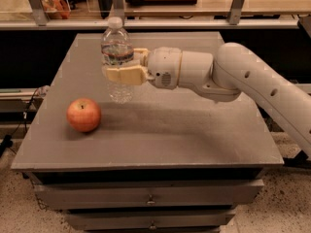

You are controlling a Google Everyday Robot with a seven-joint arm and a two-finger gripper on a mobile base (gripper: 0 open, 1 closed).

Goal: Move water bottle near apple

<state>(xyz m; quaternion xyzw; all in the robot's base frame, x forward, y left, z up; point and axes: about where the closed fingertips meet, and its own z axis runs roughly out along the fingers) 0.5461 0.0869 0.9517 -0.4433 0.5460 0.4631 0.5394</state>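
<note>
One water bottle point(116, 45), clear with a white cap, stands upright over the left-middle part of the grey table point(194, 130); whether it holds water cannot be told. The gripper point(116, 63) is clamped on the bottle's middle, one tan finger point(124, 74) in front and the other behind. The apple point(84, 114) sits on the table near the bottle, forward and to its left. The white arm point(252, 81) reaches in level from the right.

One clear ribbed plastic water bottle point(116, 47) is clasped in the one cream two-finger gripper point(120, 67) over one grey table point(184, 130). One round red-orange apple point(84, 114) lies lower left of it, two drawers point(152, 194) below.
</note>
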